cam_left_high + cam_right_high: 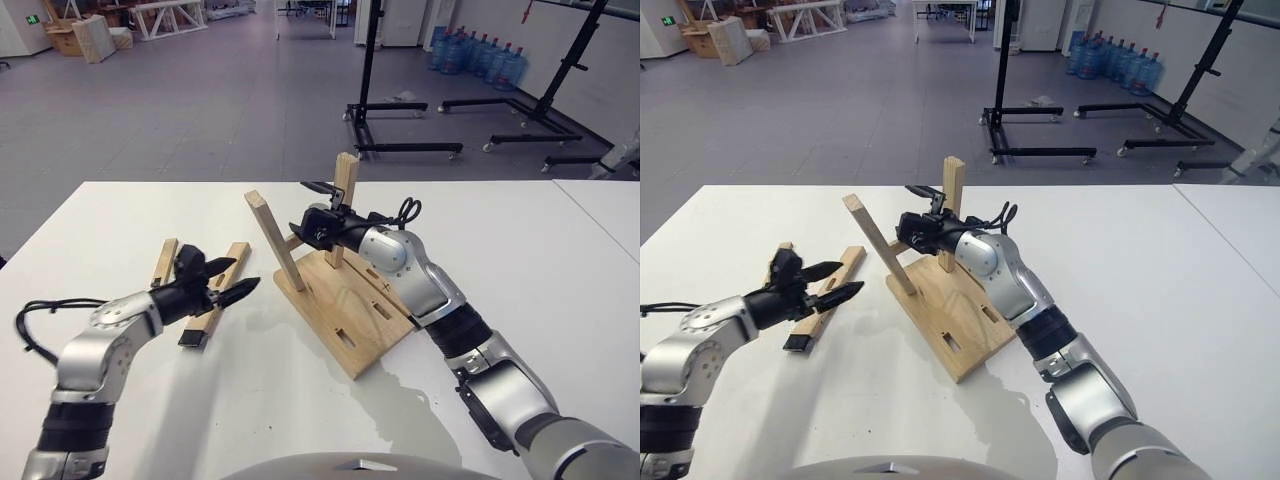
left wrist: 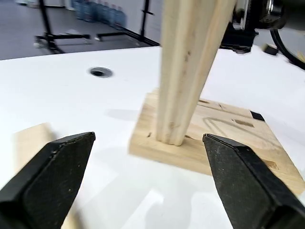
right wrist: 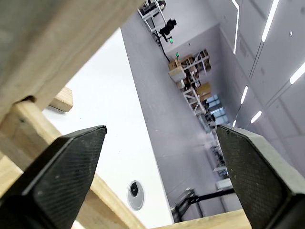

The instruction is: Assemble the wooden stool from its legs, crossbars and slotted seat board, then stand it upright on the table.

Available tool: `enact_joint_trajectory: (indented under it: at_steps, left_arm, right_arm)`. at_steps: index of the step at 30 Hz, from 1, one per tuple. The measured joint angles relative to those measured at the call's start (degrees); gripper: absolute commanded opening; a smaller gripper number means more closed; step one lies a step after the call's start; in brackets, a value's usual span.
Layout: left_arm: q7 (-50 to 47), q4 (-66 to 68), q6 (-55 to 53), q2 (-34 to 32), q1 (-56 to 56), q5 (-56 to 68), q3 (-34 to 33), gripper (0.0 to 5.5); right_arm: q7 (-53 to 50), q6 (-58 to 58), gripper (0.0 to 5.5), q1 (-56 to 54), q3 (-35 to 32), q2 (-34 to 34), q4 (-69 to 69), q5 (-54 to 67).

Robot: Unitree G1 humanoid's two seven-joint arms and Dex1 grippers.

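Right gripper (image 1: pixel 306 213) sits open at the crossbar (image 1: pixel 294 241) joining two legs (image 1: pixel 275 240) slotted into the seat board (image 1: pixel 352 325), which lies flat mid-table. Left gripper (image 1: pixel 244 274), fingers apart, hovers over loose wooden bars (image 1: pixel 212 305) beside the board.

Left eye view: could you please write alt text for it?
On a white table, the right gripper sits open by the crossbar joining two legs standing in the seat board. The left gripper hangs open above loose wooden bars.
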State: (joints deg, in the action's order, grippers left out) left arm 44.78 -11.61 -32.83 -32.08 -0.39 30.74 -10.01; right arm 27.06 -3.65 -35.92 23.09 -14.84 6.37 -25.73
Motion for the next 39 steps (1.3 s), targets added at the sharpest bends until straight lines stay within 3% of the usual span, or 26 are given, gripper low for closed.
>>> enact_joint_trajectory:
  at_steps: [5,10,13,18,23,27,31,34,39]
  left_arm:
    - [-2.9,-1.6,-1.2,1.3,3.6,3.2,-4.6,4.14]
    - [-5.1,-1.7,-1.8,1.7,3.8,4.5,-5.9,4.14]
    - [-5.7,-2.6,-1.8,1.8,4.1,4.6,-6.0,4.14]
    - [-7.4,-4.0,-2.2,2.5,5.2,5.4,-6.3,4.14]
    - [-9.3,-4.2,-2.3,3.8,5.4,6.3,-6.4,4.14]
    - [-12.1,-4.1,-2.3,5.2,4.9,8.1,-9.3,4.14]
    - [-22.8,-4.1,-3.2,6.1,-0.9,12.0,-18.7,4.14]
    - [-33.4,-3.5,-9.2,2.7,-4.9,11.0,-23.5,4.14]
    - [-34.1,12.2,-9.8,-3.8,-9.5,-1.1,-14.6,4.14]
  right_arm:
    - [0.2,-8.2,4.22,-11.0,-7.7,1.8,-3.9,4.0]
    - [0.3,-9.9,4.22,-15.8,-7.9,1.7,-3.9,4.2]
    - [0.9,-8.2,4.22,-15.0,-6.1,-0.1,-2.5,3.2]
    - [-0.9,-1.4,4.22,-2.2,-0.4,-2.6,4.1,1.3]
    - [-3.5,2.3,4.22,-1.3,0.2,-2.4,7.3,1.2]
    - [-1.2,-3.8,4.22,-2.3,-3.8,-0.1,3.8,6.2]
    - [1.9,-13.0,4.22,-13.0,-12.0,2.0,-7.9,15.2]
    - [6.3,-22.8,4.22,-14.3,-15.8,2.1,-17.2,24.1]
    - [5.7,-34.4,4.22,-17.5,-22.9,0.2,-20.9,31.0]
